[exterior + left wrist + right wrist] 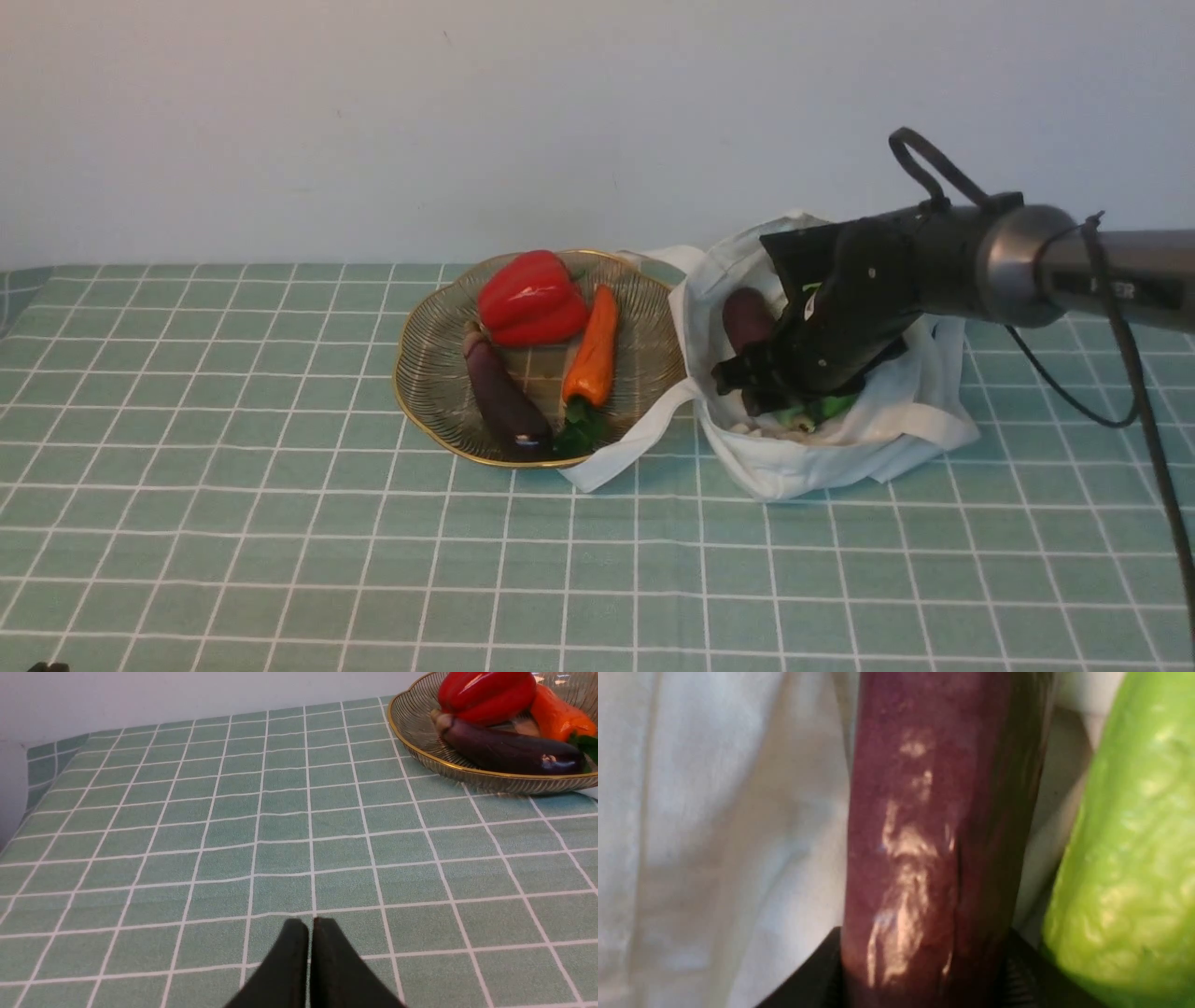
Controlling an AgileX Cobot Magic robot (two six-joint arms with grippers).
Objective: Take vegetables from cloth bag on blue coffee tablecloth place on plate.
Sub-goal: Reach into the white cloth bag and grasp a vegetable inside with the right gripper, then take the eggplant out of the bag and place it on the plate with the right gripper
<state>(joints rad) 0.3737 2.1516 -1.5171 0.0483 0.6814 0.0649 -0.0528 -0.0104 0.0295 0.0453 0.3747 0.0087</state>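
Observation:
The white cloth bag (840,457) lies open on the blue coffee tablecloth (280,523), right of the gold-ribbed plate (429,373). My right gripper (756,383) reaches down into the bag. In the right wrist view its black fingers (817,975) press both sides of the thick purple-brown eggplant (934,835), whose top end shows above the gripper (747,317). The light-green vegetable (1129,858) lies beside it in the bag, mostly hidden under the arm (822,409). My left gripper (310,924) hovers low over bare cloth, shut and holding nothing, left of the plate (420,742).
On the plate lie a red bell pepper (532,299), an orange carrot (593,350) and a slim dark eggplant (504,397). A bag strap (625,448) trails past the plate's front right rim. A white wall stands close behind.

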